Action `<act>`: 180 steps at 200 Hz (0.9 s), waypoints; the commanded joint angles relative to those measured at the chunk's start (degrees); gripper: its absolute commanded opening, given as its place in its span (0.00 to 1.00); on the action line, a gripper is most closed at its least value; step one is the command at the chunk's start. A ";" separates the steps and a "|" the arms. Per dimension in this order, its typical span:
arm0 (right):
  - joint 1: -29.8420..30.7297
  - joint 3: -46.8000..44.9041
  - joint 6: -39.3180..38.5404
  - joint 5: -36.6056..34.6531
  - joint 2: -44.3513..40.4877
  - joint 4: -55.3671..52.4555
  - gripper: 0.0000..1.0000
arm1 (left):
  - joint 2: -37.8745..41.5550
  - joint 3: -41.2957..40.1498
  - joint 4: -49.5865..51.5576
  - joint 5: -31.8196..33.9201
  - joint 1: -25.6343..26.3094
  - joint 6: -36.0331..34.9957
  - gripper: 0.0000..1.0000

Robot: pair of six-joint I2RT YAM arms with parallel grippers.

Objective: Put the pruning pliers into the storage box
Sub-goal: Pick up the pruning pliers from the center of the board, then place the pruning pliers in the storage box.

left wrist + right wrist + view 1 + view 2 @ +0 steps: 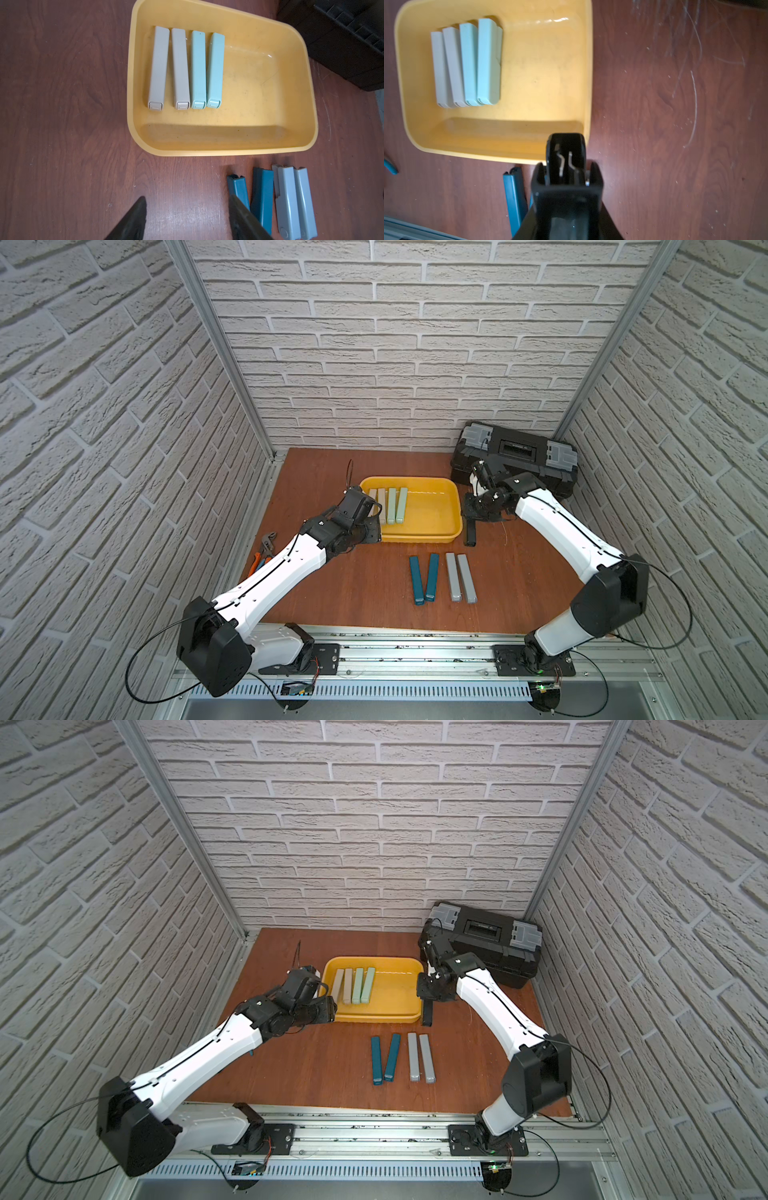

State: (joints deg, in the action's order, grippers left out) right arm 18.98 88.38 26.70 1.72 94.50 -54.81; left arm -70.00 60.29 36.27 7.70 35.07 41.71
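Observation:
The yellow storage box (415,480) (374,959) holds two beige pruning pliers (381,506) and two mint green ones (397,506) side by side at its left end. On the table in front lie two teal bars (424,578) and two grey bars (460,577). My right gripper (473,514) (566,216) is shut on a black bar (471,533) (566,158), which is held level just outside the box's right wall (588,83). Over bare wood at the box's front-left corner, my left gripper (372,529) (187,199) is open and holds nothing.
A black toolbox (515,456) with grey latches stands at the back right, behind the right wrist. Orange-handled pliers (264,551) lie at the table's left edge, partly under the left arm. A thin black cable tie (350,472) sticks up left of the box.

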 commanded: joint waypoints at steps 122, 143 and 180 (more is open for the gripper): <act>5.54 30.83 2.92 3.34 35.04 2.60 0.22 | 9.28 -4.56 2.84 0.85 -1.84 1.65 0.64; 5.54 30.76 4.58 3.61 36.86 4.52 0.22 | 9.48 -5.48 2.18 0.27 -2.20 1.87 0.64; 5.54 33.61 6.58 3.04 41.83 6.18 0.22 | 10.01 -6.89 1.17 -0.58 -2.56 2.56 0.64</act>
State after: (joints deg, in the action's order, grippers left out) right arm 24.53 118.85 31.11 5.19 133.14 -51.53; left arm -61.21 54.68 38.98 7.75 33.01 43.68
